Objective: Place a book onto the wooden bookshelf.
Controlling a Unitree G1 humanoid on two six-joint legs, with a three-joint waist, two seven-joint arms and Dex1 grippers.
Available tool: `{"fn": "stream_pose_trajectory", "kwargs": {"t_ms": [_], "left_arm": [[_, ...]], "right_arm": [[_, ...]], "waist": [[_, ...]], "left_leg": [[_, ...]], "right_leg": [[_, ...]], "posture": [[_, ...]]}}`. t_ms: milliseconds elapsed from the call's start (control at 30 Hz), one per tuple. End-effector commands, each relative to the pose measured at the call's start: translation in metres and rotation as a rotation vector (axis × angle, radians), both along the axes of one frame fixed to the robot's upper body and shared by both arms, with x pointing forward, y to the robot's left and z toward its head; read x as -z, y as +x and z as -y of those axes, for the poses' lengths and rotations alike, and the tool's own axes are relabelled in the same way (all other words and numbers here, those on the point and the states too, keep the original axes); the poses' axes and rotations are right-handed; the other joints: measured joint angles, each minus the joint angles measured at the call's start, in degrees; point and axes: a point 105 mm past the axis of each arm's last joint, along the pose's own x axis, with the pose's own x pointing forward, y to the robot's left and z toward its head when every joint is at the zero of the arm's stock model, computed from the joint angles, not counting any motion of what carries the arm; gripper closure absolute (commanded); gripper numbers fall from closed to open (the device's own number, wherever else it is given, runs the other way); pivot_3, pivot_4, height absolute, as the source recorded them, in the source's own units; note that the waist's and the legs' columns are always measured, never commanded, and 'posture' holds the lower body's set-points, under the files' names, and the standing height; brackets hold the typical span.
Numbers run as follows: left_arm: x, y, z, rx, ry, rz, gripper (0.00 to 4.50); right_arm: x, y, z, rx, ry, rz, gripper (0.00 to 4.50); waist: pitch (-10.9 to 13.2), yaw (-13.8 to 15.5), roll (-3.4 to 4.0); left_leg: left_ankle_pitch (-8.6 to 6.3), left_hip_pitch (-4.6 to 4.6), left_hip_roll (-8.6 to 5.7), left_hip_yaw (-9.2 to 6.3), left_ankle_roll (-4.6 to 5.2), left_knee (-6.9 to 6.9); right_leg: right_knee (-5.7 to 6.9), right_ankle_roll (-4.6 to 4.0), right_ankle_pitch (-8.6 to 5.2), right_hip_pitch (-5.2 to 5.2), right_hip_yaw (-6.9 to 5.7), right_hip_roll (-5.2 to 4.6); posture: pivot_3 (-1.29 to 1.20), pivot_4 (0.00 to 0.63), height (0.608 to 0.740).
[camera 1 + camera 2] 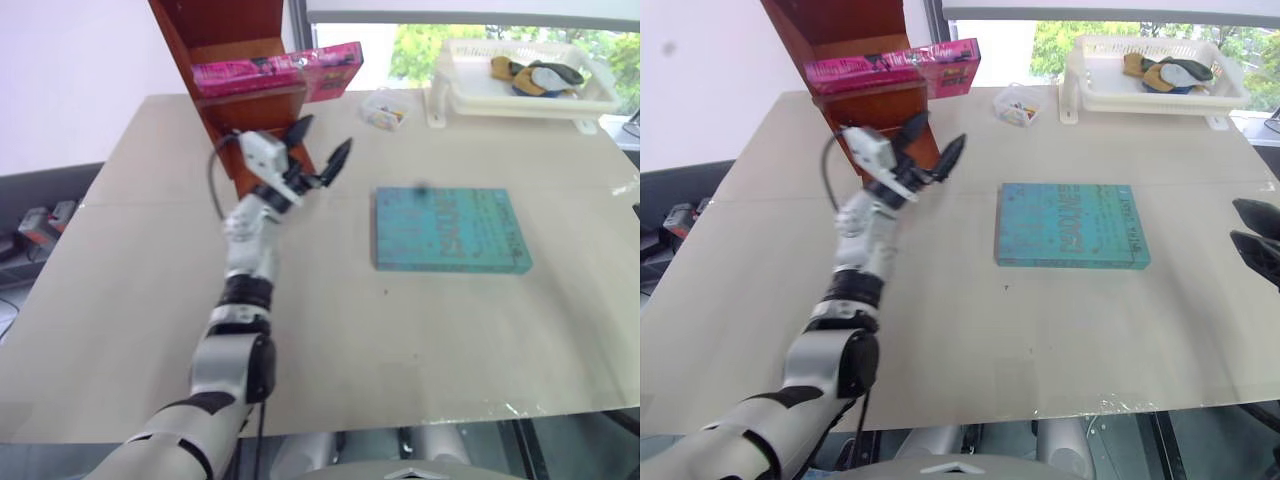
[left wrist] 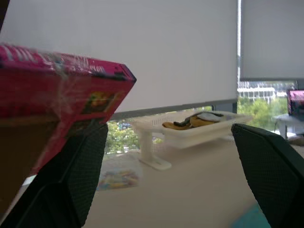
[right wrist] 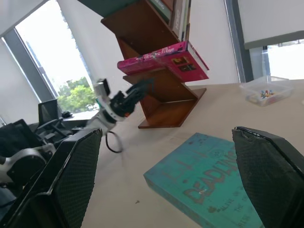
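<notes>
Left eye view: the book lies on the wooden bookshelf; the spread, empty left claw should retreat without brushing its overhanging edge.

the book lies flat on a tier of the wooden bookshelf, at the desk far left. a second book lies mid-desk to the right. a tray stands far right.
</notes>
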Motion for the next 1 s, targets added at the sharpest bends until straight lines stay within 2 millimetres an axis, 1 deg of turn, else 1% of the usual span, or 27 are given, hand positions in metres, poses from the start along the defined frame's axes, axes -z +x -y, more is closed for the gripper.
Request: {"fn": "stream_pose_trajectory", "kwargs": {"t_ms": [33, 100, 200, 233, 300, 367, 400, 500, 567, 633, 700, 900, 1000], "left_arm": [[-0.002, -0.041, -0.022, 0.061, 0.071, -0.116, 0.02], [0.007, -0.066, -0.032, 0.112, 0.064, -0.249, 0.02], [0.031, -0.097, -0.049, 0.057, 0.125, -0.449, 0.02], [0.036, -0.103, -0.052, 0.041, 0.135, -0.49, 0.02], [0.059, -0.117, -0.062, -0.022, 0.194, -0.625, 0.02], [0.073, -0.127, -0.073, -0.113, 0.252, -0.658, 0.02], [0.076, -0.129, -0.076, -0.145, 0.269, -0.656, 0.02], [0.078, -0.135, -0.079, -0.177, 0.296, -0.641, 0.02], [0.079, -0.138, -0.087, -0.191, 0.31, -0.654, 0.02], [0.079, -0.14, -0.091, -0.181, 0.317, -0.667, 0.02], [0.079, -0.14, -0.089, -0.156, 0.32, -0.67, 0.02], [0.077, -0.133, -0.081, -0.115, 0.309, -0.658, 0.02], [0.076, -0.13, -0.079, -0.101, 0.311, -0.65, 0.02]], "right_arm": [[-0.001, 0.001, 0.003, -0.007, -0.038, -0.006, 0.0], [0.008, 0.003, 0.006, 0.005, -0.075, -0.041, 0.0], [0.02, 0.006, 0.01, 0.018, -0.126, -0.094, 0.0], [0.023, 0.007, 0.012, 0.023, -0.137, -0.103, 0.0], [0.033, 0.009, 0.014, 0.03, -0.166, -0.129, 0.0], [0.046, 0.011, 0.015, 0.036, -0.198, -0.157, 0.0], [0.051, 0.011, 0.015, 0.04, -0.21, -0.164, 0.0], [0.065, 0.012, 0.02, 0.064, -0.273, -0.195, 0.0], [0.069, 0.011, 0.021, 0.064, -0.301, -0.204, 0.0], [0.069, 0.011, 0.023, 0.072, -0.307, -0.197, 0.0], [0.071, 0.012, 0.026, 0.088, -0.338, -0.189, 0.0], [0.089, 0.012, 0.035, 0.131, -0.456, -0.176, 0.0], [0.098, 0.009, 0.041, 0.153, -0.532, -0.181, 0.0]], "waist": [[-0.01, -0.13, 0.02], [-0.03, 0.02, 0.04], [-0.04, 0.4, 0.06], [-0.04, 0.58, 0.06], [-0.04, 0.94, 0.07], [-0.06, 0.87, 0.13], [-0.08, 0.84, 0.17], [-0.08, 0.97, 0.16], [-0.09, 0.91, 0.17], [-0.1, 0.81, 0.19], [-0.1, 0.73, 0.2], [-0.11, 0.78, 0.21], [-0.11, 0.78, 0.22]], "left_leg": [[0.0, 0.03, 0.0, -0.04, 0.0, -0.01], [0.0, 0.02, 0.0, -0.08, 0.0, -0.02], [-0.01, 0.03, 0.0, -0.15, 0.01, 0.0], [-0.01, 0.05, 0.02, -0.15, 0.01, -0.02], [-0.01, 0.26, 0.03, -0.15, 0.0, -0.07], [-0.03, 0.65, 0.06, -0.15, 0.01, -0.23], [-0.04, 0.9, 0.07, -0.15, 0.02, -0.31], [-0.06, 1.0, 0.07, -0.16, 0.04, -0.32], [-0.06, 1.02, 0.07, -0.16, 0.03, -0.32], [-0.06, 1.03, 0.07, -0.16, 0.03, -0.32], [-0.07, 1.02, 0.09, -0.16, 0.03, -0.35], [-0.07, 1.01, 0.09, -0.16, 0.03, -0.35], [-0.07, 1.01, 0.09, -0.16, 0.03, -0.37]], "right_leg": [[0.04, 0.0, 0.0, -0.01, 0.0, -0.01], [0.03, -0.01, 0.0, 0.0, 0.03, -0.03], [-0.07, -0.01, -0.01, 0.07, 0.06, -0.04], [-0.11, -0.01, -0.01, 0.1, 0.09, -0.04], [-0.14, -0.03, -0.01, 0.32, 0.08, -0.02], [-0.23, -0.03, -0.02, 0.65, 0.09, -0.01], [-0.31, -0.04, -0.03, 0.91, 0.08, -0.02], [-0.4, -0.03, -0.02, 1.09, 0.04, -0.03], [-0.4, -0.04, -0.02, 1.1, 0.04, -0.03], [-0.4, -0.04, -0.02, 1.1, 0.05, -0.04], [-0.42, -0.04, -0.02, 1.08, 0.06, -0.03], [-0.48, -0.04, -0.02, 1.09, 0.04, -0.03], [-0.48, -0.04, -0.02, 1.09, 0.05, -0.03]], "posture": [[0.0, 0.15, 0.74], [0.0, 0.15, 0.74], [0.0, 0.15, 0.74], [0.0, 0.15, 0.74], [0.0, 0.15, 0.74], [0.0, 0.15, 0.74], [0.0, 0.15, 0.74], [0.0, 0.15, 0.74], [0.0, 0.15, 0.74], [0.0, 0.15, 0.74], [0.0, 0.15, 0.74], [0.0, 0.15, 0.74], [0.0, 0.15, 0.74]]}}
